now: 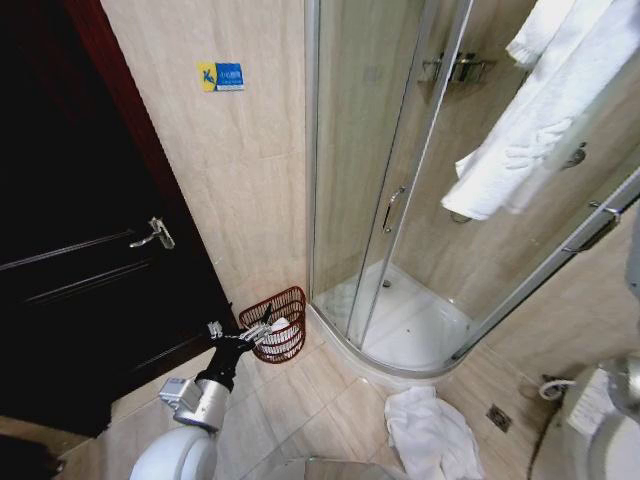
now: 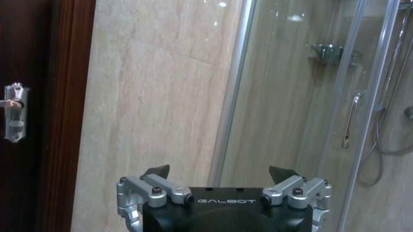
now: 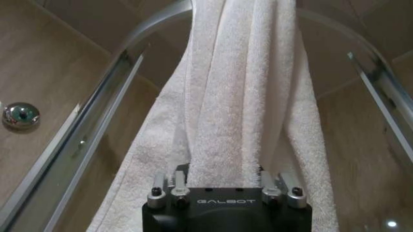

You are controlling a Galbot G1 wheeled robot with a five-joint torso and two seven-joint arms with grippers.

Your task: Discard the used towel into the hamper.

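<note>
The word "GALBOT" stood in pale letters on the black body of the left claw [image 2: 219, 175], and the same word stood on the black body of the right claw [image 3: 226, 181]. A small yellow-and-blue sticker [image 1: 220, 77] was fixed to the beige tiled wall [image 1: 250, 180] beside the dark door [image 1: 70, 250], but its print was too small to read.

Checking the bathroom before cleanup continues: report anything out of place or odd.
A white towel lies crumpled on the floor by the shower. The hamper is upright, its mouth facing up, beside the left gripper. The right gripper is closing on a hanging towel.
</note>
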